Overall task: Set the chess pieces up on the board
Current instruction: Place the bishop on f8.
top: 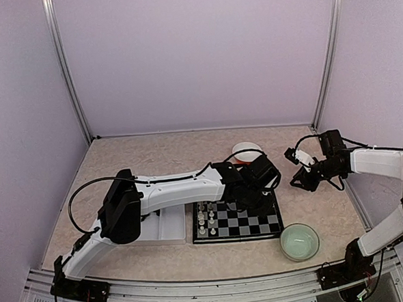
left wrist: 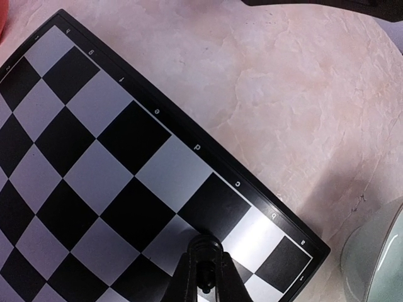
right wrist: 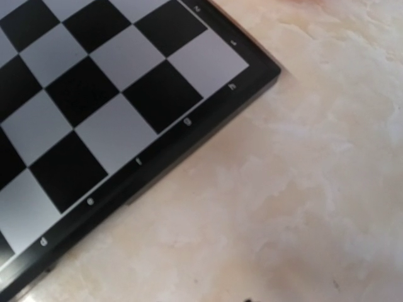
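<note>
The left jaws are clamped on a tiny black chess piece (left wrist: 203, 241), low over the board (left wrist: 113, 157) near its 3 o'clock edge. White pieces (top: 204, 218) line its 9 o'clock edge. The right jaws hang above the counter (top: 154, 161) at the board's 2 o'clock; they are partly apart.

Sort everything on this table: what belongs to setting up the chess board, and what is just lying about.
Belongs to the job: flat black-and-white checkered chessboard; small white plastic chess pieces standing along its left edge.
Just lying about: pale green round bowl; red-and-white round bowl; white plastic partitioned tray.
</note>
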Robot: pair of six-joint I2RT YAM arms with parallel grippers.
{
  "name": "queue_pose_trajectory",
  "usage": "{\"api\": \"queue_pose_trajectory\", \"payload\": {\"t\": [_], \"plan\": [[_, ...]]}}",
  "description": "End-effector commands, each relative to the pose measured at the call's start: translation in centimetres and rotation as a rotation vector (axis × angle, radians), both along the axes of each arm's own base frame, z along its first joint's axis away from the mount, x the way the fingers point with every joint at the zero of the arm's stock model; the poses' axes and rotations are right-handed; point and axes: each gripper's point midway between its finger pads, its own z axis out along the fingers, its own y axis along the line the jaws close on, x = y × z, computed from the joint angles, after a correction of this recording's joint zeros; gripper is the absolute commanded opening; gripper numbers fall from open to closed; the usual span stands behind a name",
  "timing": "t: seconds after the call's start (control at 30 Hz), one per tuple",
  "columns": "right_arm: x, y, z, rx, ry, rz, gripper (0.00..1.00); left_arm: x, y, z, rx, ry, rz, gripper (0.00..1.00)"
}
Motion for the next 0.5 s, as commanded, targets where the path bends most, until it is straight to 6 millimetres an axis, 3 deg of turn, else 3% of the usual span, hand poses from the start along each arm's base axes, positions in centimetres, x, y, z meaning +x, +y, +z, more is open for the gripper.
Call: {"api": "queue_pose_trajectory", "payload": {"t": [0.0,0.47], "plan": [[0.18,-0.05,-0.01,0.009,0.009,0.007,0.29,0.59,-0.91,-0.29,-0.037,0.007,0.008,0.08],[0.02,0.12,-0.45,0.015,0.032,0.016,0.29,0.98,-1.18,-1.11,-0.053,0.025,0.020,0.09]]}}
